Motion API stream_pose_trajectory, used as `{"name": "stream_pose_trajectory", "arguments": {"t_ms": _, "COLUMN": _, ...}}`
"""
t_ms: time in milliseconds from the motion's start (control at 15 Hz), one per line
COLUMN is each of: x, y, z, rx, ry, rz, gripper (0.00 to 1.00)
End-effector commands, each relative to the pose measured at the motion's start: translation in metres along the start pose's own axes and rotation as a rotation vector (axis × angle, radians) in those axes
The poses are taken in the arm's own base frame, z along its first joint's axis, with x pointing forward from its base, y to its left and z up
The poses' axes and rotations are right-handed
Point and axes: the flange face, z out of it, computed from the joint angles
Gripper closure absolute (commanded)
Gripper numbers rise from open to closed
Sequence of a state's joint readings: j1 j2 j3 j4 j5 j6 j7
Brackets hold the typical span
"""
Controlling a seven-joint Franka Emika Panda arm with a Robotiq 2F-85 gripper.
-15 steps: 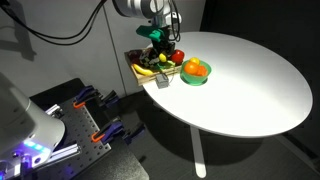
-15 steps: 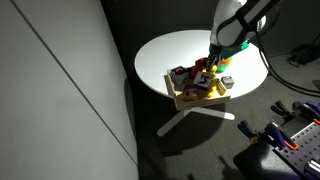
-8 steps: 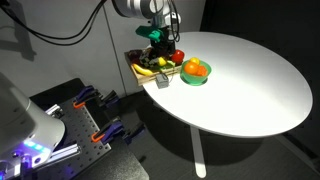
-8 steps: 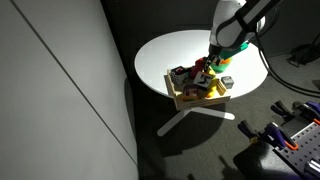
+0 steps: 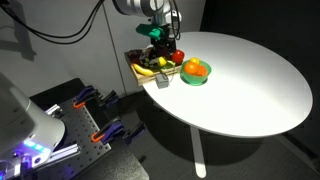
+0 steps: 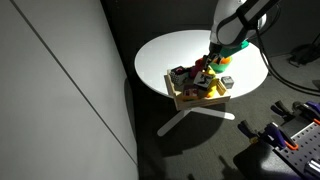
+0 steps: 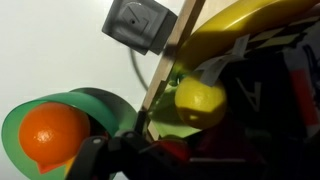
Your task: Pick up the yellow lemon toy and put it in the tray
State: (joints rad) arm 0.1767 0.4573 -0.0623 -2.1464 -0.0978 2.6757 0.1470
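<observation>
Pincer (image 5: 158, 47) is hovering over the tray (image 7: 165, 66); it is open. Yellow lemon toy (image 7: 200, 101) is sitting inside. Likely placing; next is lifting further clear.

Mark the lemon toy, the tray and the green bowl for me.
yellow lemon toy (image 7: 200, 100), wrist view, middle of its body.
tray (image 7: 168, 58), wrist view, wooden rim.
green bowl (image 7: 105, 105), wrist view, inner wall.

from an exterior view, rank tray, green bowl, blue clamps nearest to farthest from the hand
1. tray, right under the hand.
2. green bowl, beside the tray.
3. blue clamps, off the table, lower down.
</observation>
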Motion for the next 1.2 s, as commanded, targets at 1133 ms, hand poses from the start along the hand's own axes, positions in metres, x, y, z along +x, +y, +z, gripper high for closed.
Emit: {"name": "stream_pose_trajectory", "arguments": {"t_ms": 1133, "x": -0.037, "y": 0.035, "z": -0.134, "rx": 0.089, "ry": -0.217, "rz": -0.154, "gripper": 0.0}}
